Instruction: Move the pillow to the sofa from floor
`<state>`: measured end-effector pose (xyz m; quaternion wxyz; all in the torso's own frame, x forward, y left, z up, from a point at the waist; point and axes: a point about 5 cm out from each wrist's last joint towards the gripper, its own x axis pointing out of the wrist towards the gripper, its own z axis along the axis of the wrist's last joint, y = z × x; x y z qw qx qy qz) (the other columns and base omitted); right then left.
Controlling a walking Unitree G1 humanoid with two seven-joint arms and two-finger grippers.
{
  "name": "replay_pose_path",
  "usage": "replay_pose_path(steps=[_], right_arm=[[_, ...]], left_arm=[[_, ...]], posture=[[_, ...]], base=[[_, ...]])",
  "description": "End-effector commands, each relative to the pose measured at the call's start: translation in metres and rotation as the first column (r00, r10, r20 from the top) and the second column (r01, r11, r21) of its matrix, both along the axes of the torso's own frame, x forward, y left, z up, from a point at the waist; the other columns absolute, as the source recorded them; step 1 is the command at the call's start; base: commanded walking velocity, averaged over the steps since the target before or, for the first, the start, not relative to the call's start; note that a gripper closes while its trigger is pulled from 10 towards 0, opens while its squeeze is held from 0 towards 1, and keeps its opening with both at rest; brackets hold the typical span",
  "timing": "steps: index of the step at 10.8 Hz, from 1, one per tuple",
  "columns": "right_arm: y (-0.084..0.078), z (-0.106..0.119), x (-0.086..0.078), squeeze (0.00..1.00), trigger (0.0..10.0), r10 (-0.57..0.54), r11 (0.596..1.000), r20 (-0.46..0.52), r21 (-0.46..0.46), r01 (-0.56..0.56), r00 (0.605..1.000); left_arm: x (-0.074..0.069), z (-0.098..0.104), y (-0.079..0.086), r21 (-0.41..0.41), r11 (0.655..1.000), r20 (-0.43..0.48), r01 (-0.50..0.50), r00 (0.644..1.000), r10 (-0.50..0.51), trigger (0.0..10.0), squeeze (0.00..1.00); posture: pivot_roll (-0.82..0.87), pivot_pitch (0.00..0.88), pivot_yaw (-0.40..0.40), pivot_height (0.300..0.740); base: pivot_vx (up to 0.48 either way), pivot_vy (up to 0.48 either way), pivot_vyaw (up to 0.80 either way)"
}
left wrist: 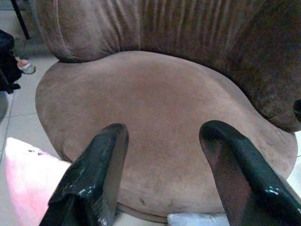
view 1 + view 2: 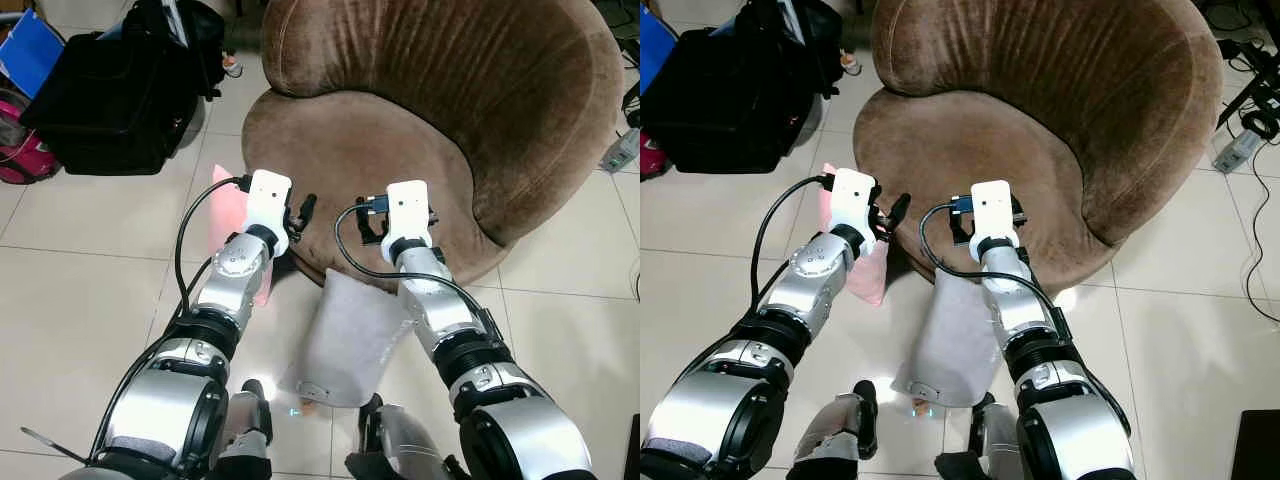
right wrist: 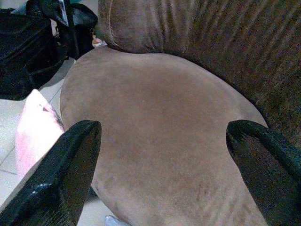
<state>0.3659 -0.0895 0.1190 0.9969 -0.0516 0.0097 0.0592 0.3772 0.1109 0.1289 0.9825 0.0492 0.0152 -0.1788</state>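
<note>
**Pillow sat low and behind both sets of fingers**

Pillow, the grey one, lay flat on the floor just in front of the brown sofa, with its far edge tucked against the sofa's base. Your two arms were raised over it and pointed at the seat. The right gripper hung above the front rim of the seat with its fingers spread wide and empty; the left gripper was beside it, fingers also apart and holding nothing.

So what you needed sat below and back towards you from both grippers, mostly between your two forearms. Its long axis ran from the sofa base back towards your feet, tilted a little to your left. By my reading the right arm was the nearer one, and you would have had to pull back and drop down before closing.

A pink pillow leaned against the sofa's base beside your left wrist, nearer the left gripper. A black bag stood well apart on your left.
</note>
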Motion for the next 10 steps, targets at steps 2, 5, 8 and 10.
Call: replay_pose_path(steps=[2,5,8,10], right_arm=[[-0.002,-0.006,-0.003,0.00,10.0,-0.005,1.000,-0.023,0.010,0.005,1.000],[0.014,-0.009,-0.005,0.00,10.0,0.052,0.999,-0.029,0.012,-0.051,0.998],[0.014,-0.004,-0.001,0.00,10.0,0.058,0.998,-0.017,0.002,-0.058,0.998],[0.013,-0.006,-0.003,0.00,10.0,0.050,0.999,-0.019,0.009,-0.050,0.999]], left_arm=[[-0.004,-0.009,-0.002,0.006,1.000,-0.031,0.008,0.999,-0.008,10.0,0.00],[0.008,0.000,0.018,-0.067,0.981,-0.100,-0.182,0.980,0.175,10.0,0.00],[0.010,0.003,0.018,-0.104,0.972,-0.107,-0.210,0.974,0.199,10.0,0.00],[0.011,0.004,0.017,-0.111,0.972,-0.117,-0.207,0.974,0.194,10.0,0.00]], posture=[[0.17,0.256,-0.060,0.740],[0.24,0.204,-0.069,0.740],[0.23,0.209,-0.076,0.740],[0.22,0.214,-0.069,0.740]], base=[[0.000,0.000,0.00],[0.000,0.000,0.00],[0.000,0.000,0.00],[0.000,0.000,0.00]])
